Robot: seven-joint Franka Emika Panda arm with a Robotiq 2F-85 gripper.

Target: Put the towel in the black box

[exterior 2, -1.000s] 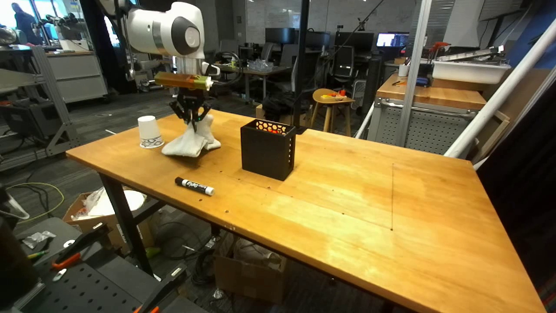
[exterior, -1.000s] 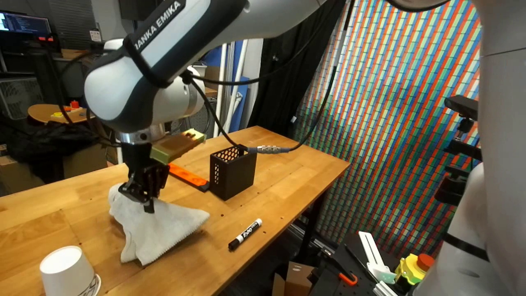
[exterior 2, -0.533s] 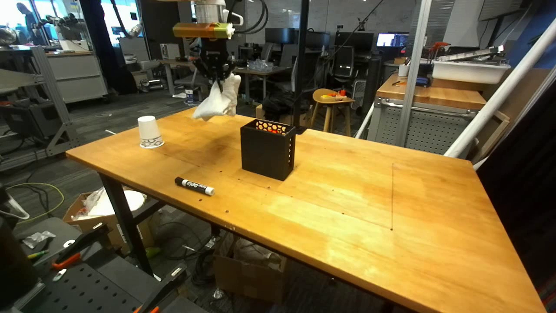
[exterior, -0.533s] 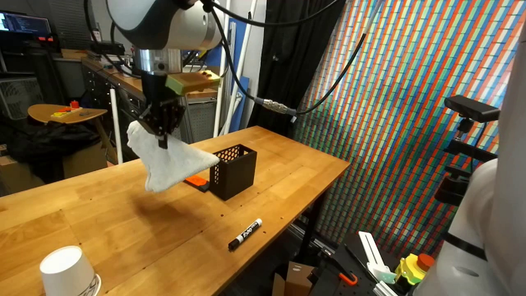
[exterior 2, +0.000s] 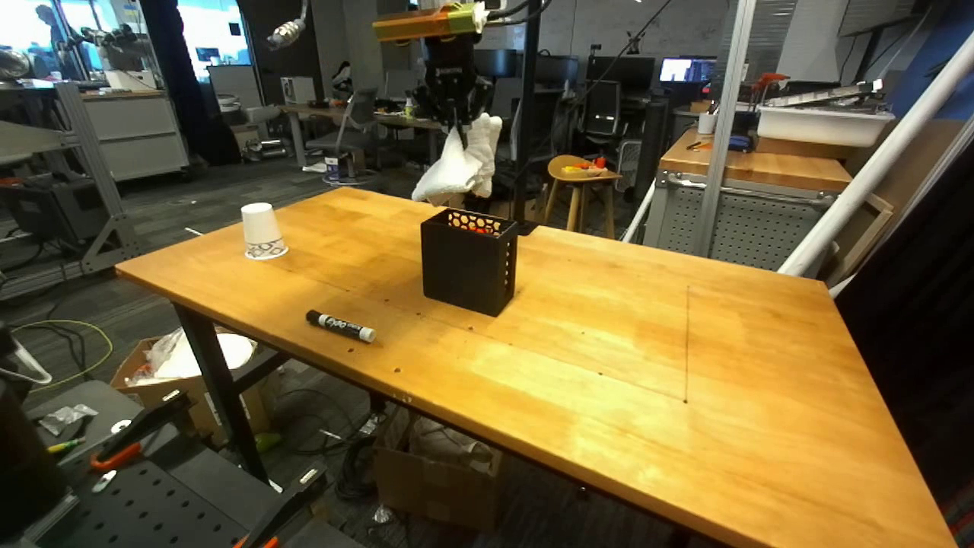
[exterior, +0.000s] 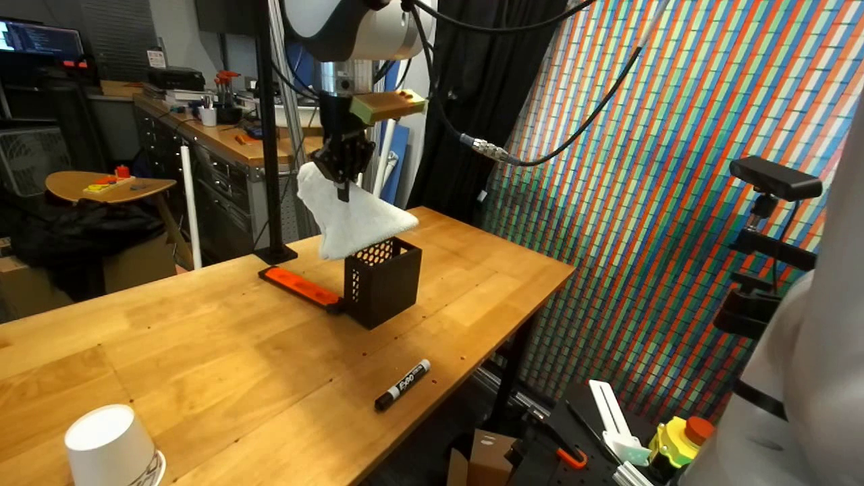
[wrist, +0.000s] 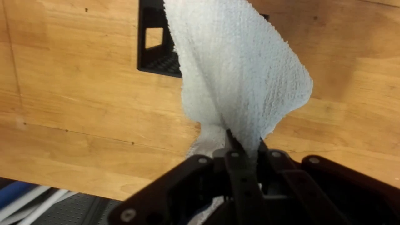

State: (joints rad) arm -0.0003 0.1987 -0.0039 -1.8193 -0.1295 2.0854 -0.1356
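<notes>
Over the tabletop (exterior: 223,378), right by the black box (exterior 2: 460,262), I'm holding the white towel (exterior: 354,219) up in the air. Fingers (wrist: 232,142) are clamping on it; wrist view is showing cloth passing between the tips. Towel is hanging from the grip, spreading out below. Wrist view: it's covering much of the box's mouth from above. In both exterior views the cloth is showing above the box, outside it; whether a hem is brushing the rim, I'm not making out. Box is standing upright, honeycomb holes showing in its walls. In an exterior view, an orange-and-black bar (exterior: 300,285) is lying left of the box, running toward the base of a black post (exterior: 271,169) at the far edge. Marker (exterior: 403,385) is lying near the right edge; white cup (exterior: 111,452) is standing upside down at near left.
</notes>
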